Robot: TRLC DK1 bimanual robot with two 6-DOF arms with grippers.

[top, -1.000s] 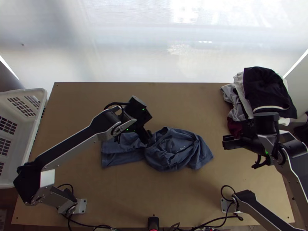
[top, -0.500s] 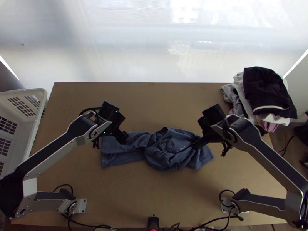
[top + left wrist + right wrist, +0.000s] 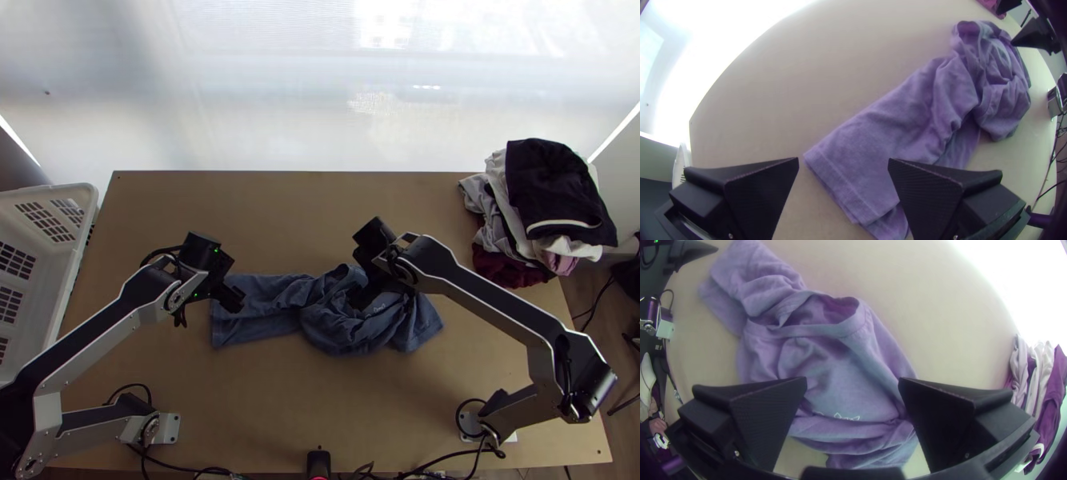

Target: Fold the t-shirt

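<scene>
Blue cloth t-shirt (image 3: 336, 320), bunched centrally on the light wooden table (image 3: 320, 400) | wide-fingered black left gripper (image 3: 843, 158), matching right gripper (image 3: 852, 378): fingers apart | likely light, limp; I would pinch its flatter, stitched left edge (image 3: 835, 178).

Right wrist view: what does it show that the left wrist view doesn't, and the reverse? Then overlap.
Right wrist: white print on the shirt; dark garment with white trim.

Left wrist: edge of the white basket; stitch line across the shirt's flatter end.

Both: the shirt, part laid out, part bunched; bare table around it; at least part of each tool, left and right. Each tool is open in its own wrist view.
</scene>
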